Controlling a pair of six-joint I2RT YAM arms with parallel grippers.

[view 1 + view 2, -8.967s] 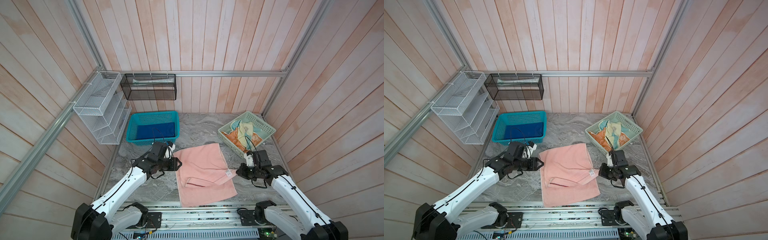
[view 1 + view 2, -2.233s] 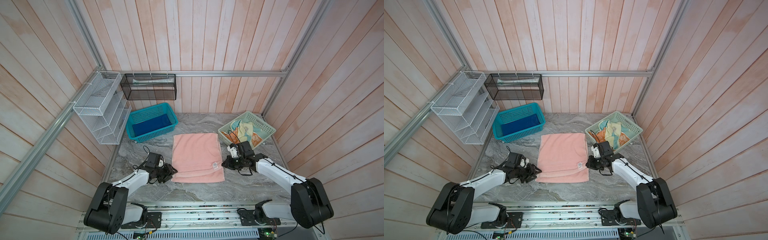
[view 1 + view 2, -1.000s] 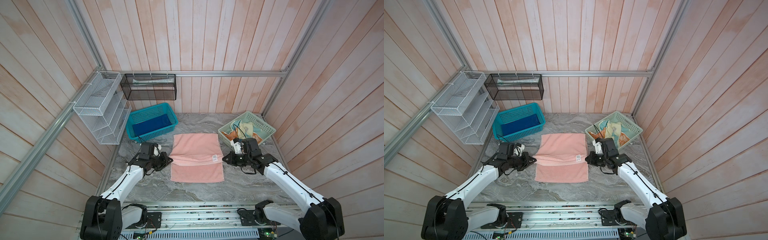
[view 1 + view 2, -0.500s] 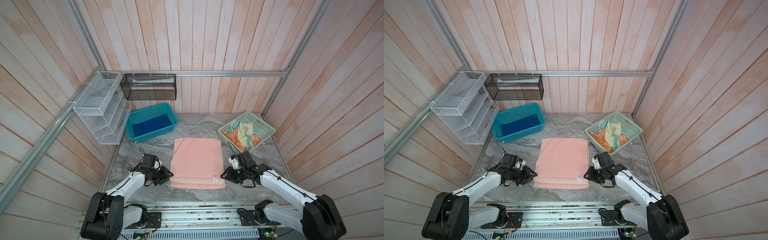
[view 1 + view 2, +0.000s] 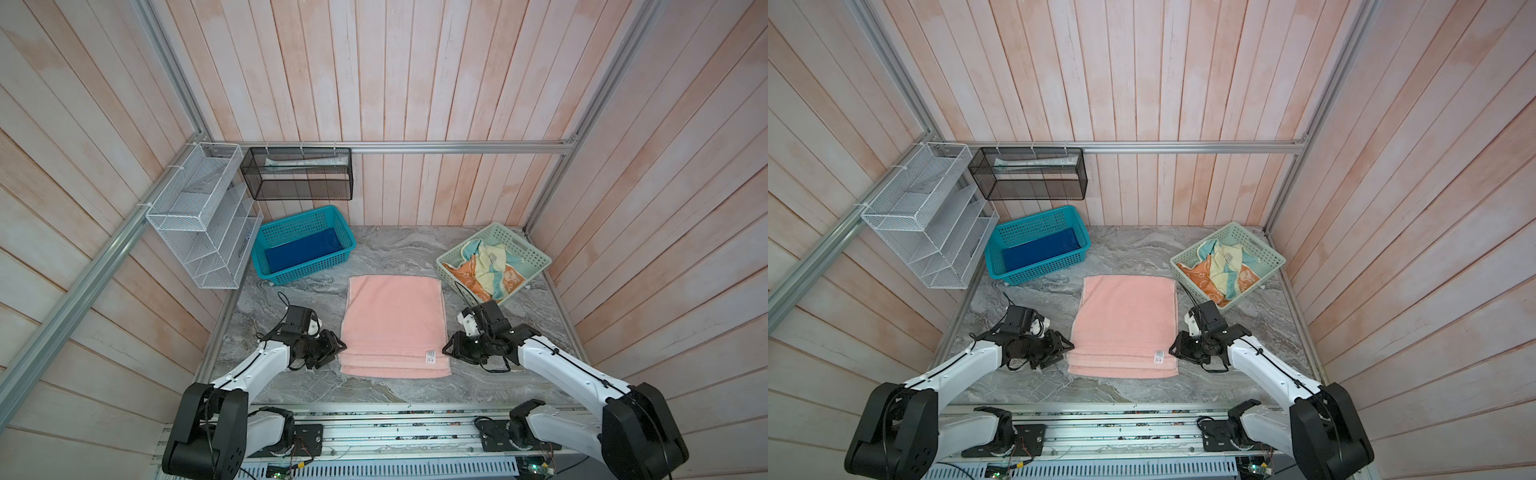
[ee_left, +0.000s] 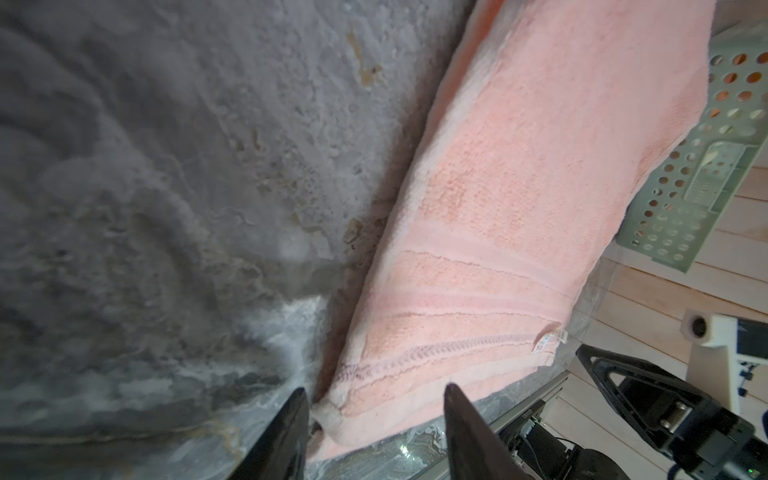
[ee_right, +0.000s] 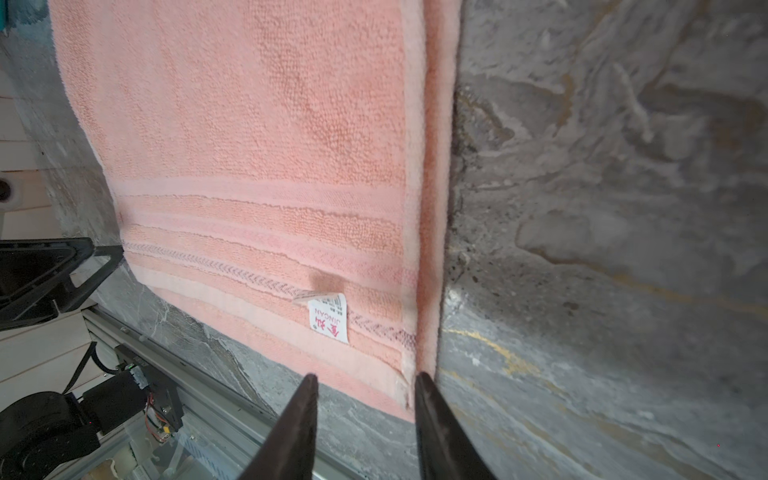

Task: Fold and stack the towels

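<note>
**Current state.** The salmon towel (image 5: 394, 320) lies flat in the middle of the desk (image 5: 395, 253). It is folded into a rectangle, and its hems lie stepped in layers toward the front edge. The left end effector (image 5: 332, 349) sits low at the towel's front left corner and the right end effector (image 5: 451, 351) at its front right corner. In each wrist view the jaws stand apart around the corner without pinching it, so neither end effector holds anything.

**Reason for placement.** Matched corner positions keep a limp cloth square. This fold appears complete, and the layers lie slightly offset.

**Remaining items.**
- The blue towel (image 5: 305, 253) lies flat in the teal basket (image 5: 299, 216) at the rear left corner.
- The yellow towel (image 5: 488, 266) and the orange towel (image 5: 465, 274) lie crumpled together in the pale green tray (image 5: 536, 257) at the rear right corner. Both are still unfolded.

**Materials.**
- The salmon towel is looped terry with flat woven bands and a stitched border.
- A white tag (image 5: 431, 354) sits near its front right corner.
- The desk surface is grey and veined like marble.
- The basket and the tray are rigid perforated plastic.
</note>
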